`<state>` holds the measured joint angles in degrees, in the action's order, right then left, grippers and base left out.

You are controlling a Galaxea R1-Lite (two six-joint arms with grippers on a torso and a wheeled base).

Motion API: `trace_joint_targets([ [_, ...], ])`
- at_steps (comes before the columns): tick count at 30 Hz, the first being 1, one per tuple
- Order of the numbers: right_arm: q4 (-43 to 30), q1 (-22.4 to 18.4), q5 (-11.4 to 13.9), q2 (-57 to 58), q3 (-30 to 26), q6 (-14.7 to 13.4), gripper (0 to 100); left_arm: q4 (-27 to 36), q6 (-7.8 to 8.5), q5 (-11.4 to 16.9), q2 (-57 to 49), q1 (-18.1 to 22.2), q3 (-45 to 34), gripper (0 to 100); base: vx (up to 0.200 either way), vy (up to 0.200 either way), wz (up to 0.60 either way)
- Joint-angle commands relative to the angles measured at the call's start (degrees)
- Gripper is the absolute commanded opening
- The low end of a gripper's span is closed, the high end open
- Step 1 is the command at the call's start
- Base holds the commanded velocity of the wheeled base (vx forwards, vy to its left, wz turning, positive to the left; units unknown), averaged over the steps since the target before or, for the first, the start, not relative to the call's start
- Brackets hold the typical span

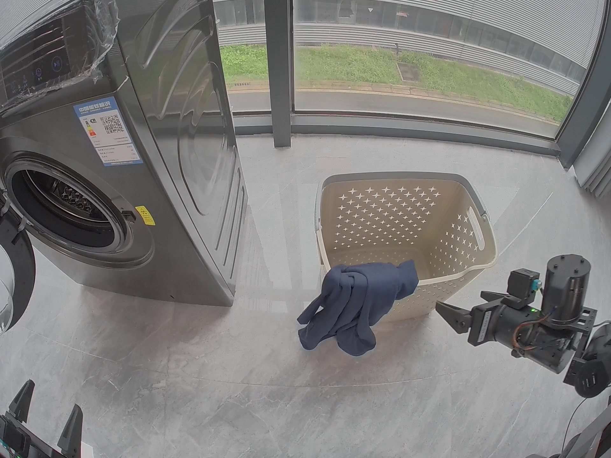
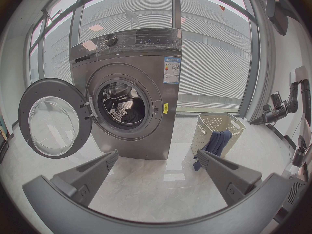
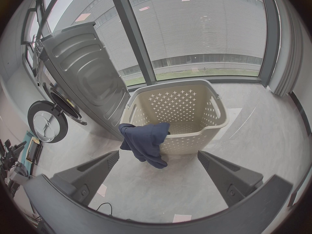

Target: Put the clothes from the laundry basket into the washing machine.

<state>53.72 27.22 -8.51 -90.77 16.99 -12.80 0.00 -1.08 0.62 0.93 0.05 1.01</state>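
Observation:
A beige laundry basket (image 1: 474, 224) (image 2: 208, 127) (image 3: 214, 114) stands on the floor right of the grey washing machine (image 1: 172, 128) (image 2: 130, 69) (image 3: 84, 72). A dark blue garment (image 1: 356, 303) (image 2: 217, 142) (image 3: 144, 140) hangs over the basket's front rim, down to the floor. The machine's round door (image 2: 53, 117) (image 3: 48, 121) is swung open, and a dark item lies inside the drum (image 2: 125, 106). My right gripper (image 1: 453, 316) (image 3: 157, 158) is open and empty, to the right of the garment and apart from it. My left gripper (image 1: 48, 411) (image 2: 157, 158) is open and empty, low in front of the machine.
Tall windows with a dark pillar (image 1: 278, 58) stand behind the basket. Bare grey floor (image 1: 267, 389) spreads between the machine, the basket and my arms. A curtain (image 3: 286, 59) hangs at the far right.

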Motion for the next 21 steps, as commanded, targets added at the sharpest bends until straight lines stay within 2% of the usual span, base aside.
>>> trace_joint_targets([
  [1,3.67,3.89,-2.92,-11.01,4.45,-1.79,100,0.00,-0.06,-0.01,-0.75,0.04,-0.92,100,0.000,0.000,0.00],
  [5,6.13,4.86,-3.18,-14.79,6.21,-2.93,100,0.00,-0.06,-0.01,-0.75,0.04,-1.01,100,0.000,0.000,0.00],
  [14,6.92,4.95,-3.27,-18.92,9.55,-2.93,100,0.00,-0.06,-0.01,-0.75,0.04,-0.92,100,0.000,0.000,0.00],
  [16,6.92,5.21,-4.41,-21.03,11.04,-2.93,100,0.00,-0.06,-0.01,-0.75,0.04,-0.92,100,0.000,0.000,0.00],
  [21,6.92,6.09,-4.50,-23.93,12.98,-2.93,100,0.00,-0.06,-0.01,-0.75,0.04,-0.92,100,0.000,0.000,0.00],
])
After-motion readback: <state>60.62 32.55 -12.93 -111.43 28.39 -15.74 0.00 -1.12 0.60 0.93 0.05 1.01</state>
